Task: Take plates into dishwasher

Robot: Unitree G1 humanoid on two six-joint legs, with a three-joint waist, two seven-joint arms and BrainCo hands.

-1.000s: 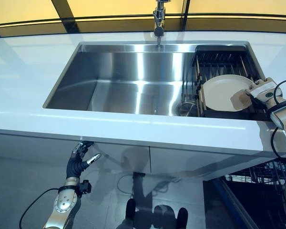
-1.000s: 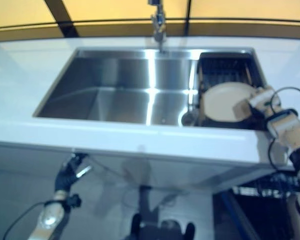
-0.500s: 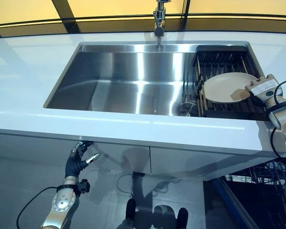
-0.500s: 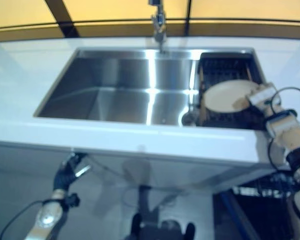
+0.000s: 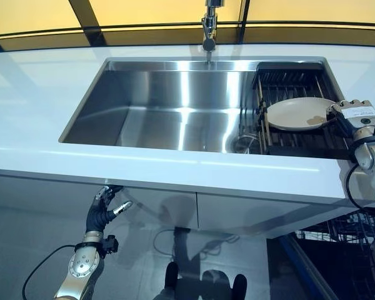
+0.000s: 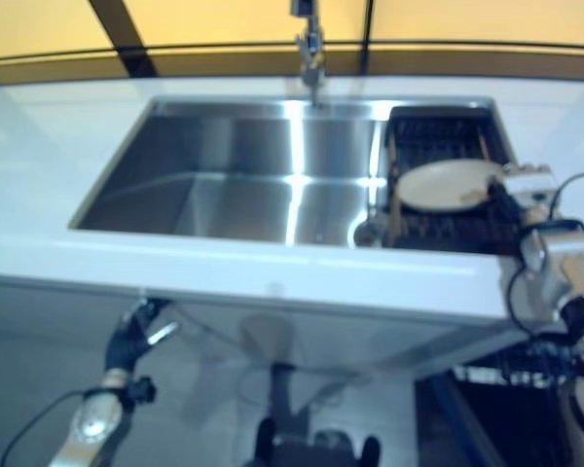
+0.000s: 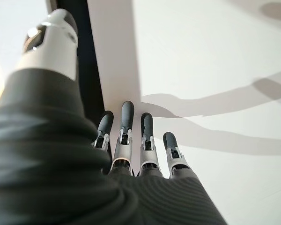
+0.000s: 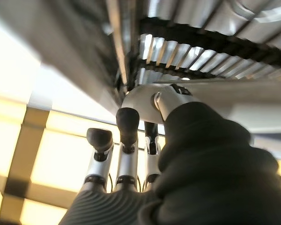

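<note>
A cream plate (image 5: pixel 297 114) lies almost flat just over the dark drying rack (image 5: pixel 287 78) in the right end of the sink. My right hand (image 5: pixel 355 116) grips the plate's right rim. In the right wrist view the thumb (image 8: pixel 152 101) presses on the plate's edge (image 8: pixel 262 105), with the fingers (image 8: pixel 127 136) stretched out beneath it. My left hand (image 5: pixel 104 209) hangs low under the counter's front edge with relaxed fingers (image 7: pixel 126 131), holding nothing.
The steel sink basin (image 5: pixel 169 112) is set in a white counter (image 5: pixel 31 94), with a faucet (image 5: pixel 209 25) at the back. A wire dishwasher rack (image 5: pixel 344 244) shows below the counter at the lower right. White cabinet fronts (image 5: pixel 237 215) run under the counter.
The plate has tipped from a modest tilt in the rack to nearly flat. My right hand has turned and shifted a little to the right with it. The left hand is still.
</note>
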